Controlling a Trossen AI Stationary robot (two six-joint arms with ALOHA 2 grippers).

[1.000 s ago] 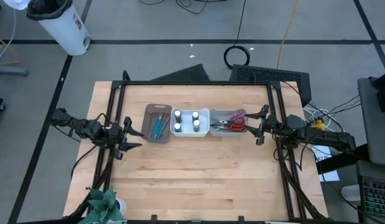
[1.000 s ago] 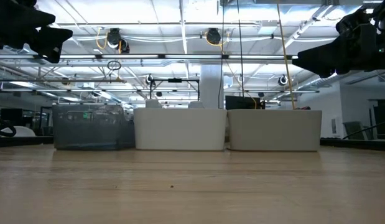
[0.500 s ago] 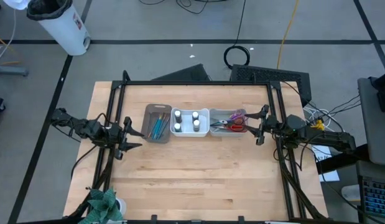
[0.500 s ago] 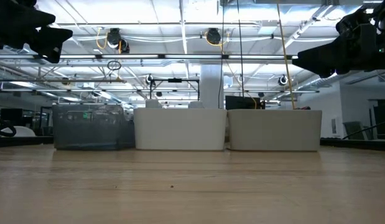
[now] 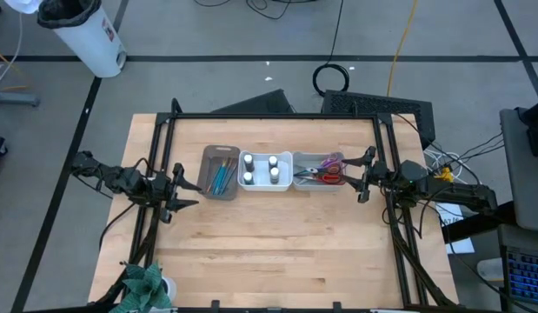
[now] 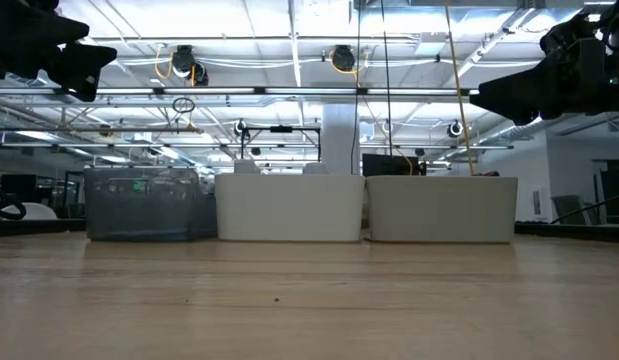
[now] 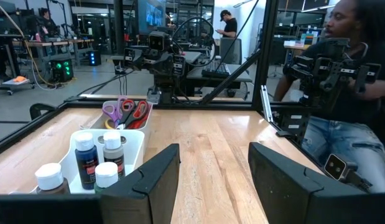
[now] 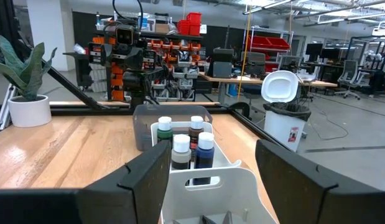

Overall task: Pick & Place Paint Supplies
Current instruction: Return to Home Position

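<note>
The work looks almost finished, and I judge that the step in hand is the return of both arms to their rest position. On the left side the left gripper (image 5: pixel 190 193) hangs over the table edge, just beside the row of bins, with its fingers (image 7: pixel 142 186) spread apart and nothing between them. Next to it, the brushes (image 5: pixel 221 177) lie in the brown bin (image 5: pixel 207 155), the four bottles (image 5: pixel 261 169) stand upright in the white bin (image 5: pixel 265 185), and the scissors (image 5: pixel 326 172) lie in the grey bin (image 5: pixel 303 185). The three bins touch each other in one line. On the right side the right gripper (image 5: pixel 355 177) is near the grey bin, also partly open and holding nothing. I think the next move only asks the arms to pull back and fold away from the bins without touching them. The table (image 5: pixel 269 252) is light wood inside a black frame. Around it are a grey floor with a white trash can (image 5: pixel 83 36), a coiled cable (image 5: pixel 332 78) and a green plant (image 5: pixel 147 287). In the left wrist view a person (image 7: pixel 357 93) sits just beyond the table.
</note>
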